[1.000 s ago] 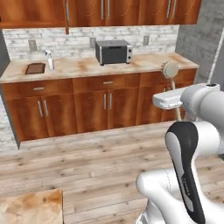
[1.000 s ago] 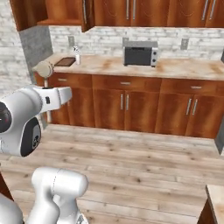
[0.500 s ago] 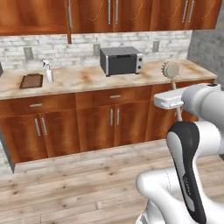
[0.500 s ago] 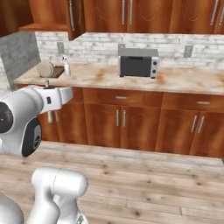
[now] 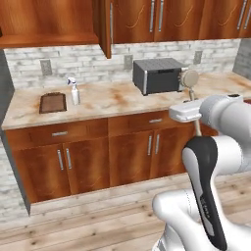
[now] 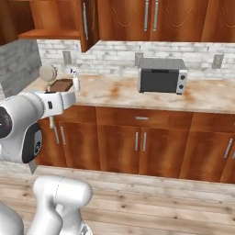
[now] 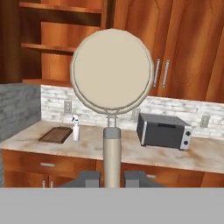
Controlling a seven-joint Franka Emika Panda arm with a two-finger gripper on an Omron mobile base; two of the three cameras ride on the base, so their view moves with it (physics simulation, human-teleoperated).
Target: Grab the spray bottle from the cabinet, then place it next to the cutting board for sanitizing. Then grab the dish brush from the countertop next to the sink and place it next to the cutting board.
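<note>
My gripper [image 7: 112, 179] is shut on the thin handle of the pale cream dish brush [image 7: 112, 70], whose round head stands upright above the fingers. In the base views the brush [image 5: 189, 77] [image 6: 47, 72] is carried in the air in front of the counter. The dark cutting board [image 5: 52, 103] [image 6: 61, 85] [image 7: 56, 134] lies on the countertop [image 5: 112, 100], with the white spray bottle [image 5: 74, 91] [image 6: 75, 80] [image 7: 75, 128] standing upright just right of it. Above them is the open cabinet [image 5: 49, 19] [image 7: 65, 48]. The sink is out of view.
A grey toaster oven [image 5: 158, 75] [image 6: 163, 75] [image 7: 164, 130] sits on the counter right of the bottle. The open cabinet door [image 5: 104, 24] juts out above the counter. Lower cupboards with bar handles [image 5: 103, 157] front the wooden floor.
The base has driven closer to the counter and the whole scene has shifted, so the board and bottle now look larger. The brush stays gripped.
</note>
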